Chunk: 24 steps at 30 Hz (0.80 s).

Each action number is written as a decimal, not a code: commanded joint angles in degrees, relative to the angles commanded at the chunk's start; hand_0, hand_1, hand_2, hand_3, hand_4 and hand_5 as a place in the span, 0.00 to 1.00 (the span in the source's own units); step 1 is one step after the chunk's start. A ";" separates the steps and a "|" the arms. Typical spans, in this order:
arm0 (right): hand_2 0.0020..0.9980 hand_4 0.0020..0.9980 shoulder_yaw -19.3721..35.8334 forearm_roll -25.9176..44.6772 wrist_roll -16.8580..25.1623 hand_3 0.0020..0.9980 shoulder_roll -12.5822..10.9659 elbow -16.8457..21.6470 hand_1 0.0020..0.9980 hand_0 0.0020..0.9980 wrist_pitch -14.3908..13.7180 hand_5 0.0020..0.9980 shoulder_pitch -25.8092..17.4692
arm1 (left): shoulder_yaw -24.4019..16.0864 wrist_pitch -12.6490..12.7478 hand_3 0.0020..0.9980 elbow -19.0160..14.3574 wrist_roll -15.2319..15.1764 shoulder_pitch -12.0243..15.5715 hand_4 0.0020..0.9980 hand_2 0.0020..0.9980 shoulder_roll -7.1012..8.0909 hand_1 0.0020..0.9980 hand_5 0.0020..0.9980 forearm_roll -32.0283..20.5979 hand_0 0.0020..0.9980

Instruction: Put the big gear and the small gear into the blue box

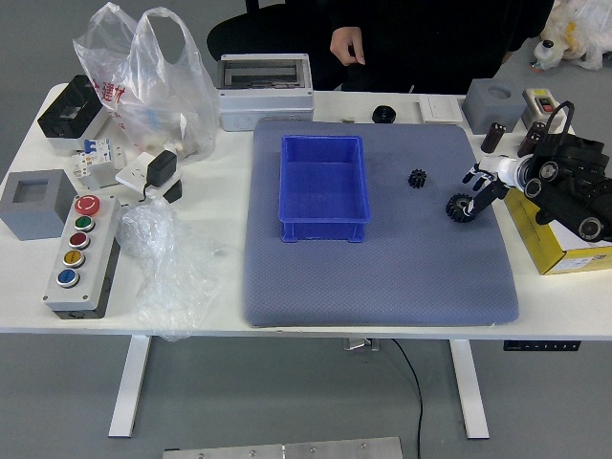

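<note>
Closing low and evenly around the big gear [460,207] would have suited the right hand [498,172], fingers parted and empty by its edge (contact was unclear); it and the small gear [417,179] lay beside the blue box [324,231].

My black right arm [574,196] and right hand [489,180], glossy and jointed.
My fingers [493,140] are slim and black, with pale patches lower on the hand; a white section [509,171] sits where it meets my wrist. Behind that my casing is dark and rounded, set with circular caps [591,229] ringed in silvery metal, and a black cable [566,103] arches above it in a thin loop.
</note>
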 joint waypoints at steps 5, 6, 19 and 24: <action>0.81 0.81 -0.36 0.23 0.09 0.85 0.54 -0.58 0.70 0.73 -0.48 0.16 -0.06 | 0.15 -0.01 0.88 0.01 0.00 -0.04 0.67 0.90 0.07 0.89 0.36 -0.02 0.90; 0.81 0.81 -0.39 0.26 0.09 0.85 0.65 -0.66 0.70 0.73 -0.57 0.16 -0.07 | 0.17 0.00 0.88 0.00 0.00 -0.05 0.67 0.90 0.08 0.89 0.36 -0.01 0.90; 0.77 0.80 -0.66 0.36 0.20 0.83 1.74 -1.56 0.67 0.70 -1.94 0.15 -0.17 | 0.35 -0.01 0.88 -0.01 -0.02 -0.32 0.68 0.90 0.01 0.89 0.36 -0.03 0.90; 0.76 0.80 -0.66 0.36 0.20 0.81 2.03 -1.75 0.64 0.67 -2.37 0.14 -0.44 | 0.37 -0.01 0.88 -0.03 -0.03 -0.45 0.68 0.90 -0.09 0.89 0.36 -0.02 0.90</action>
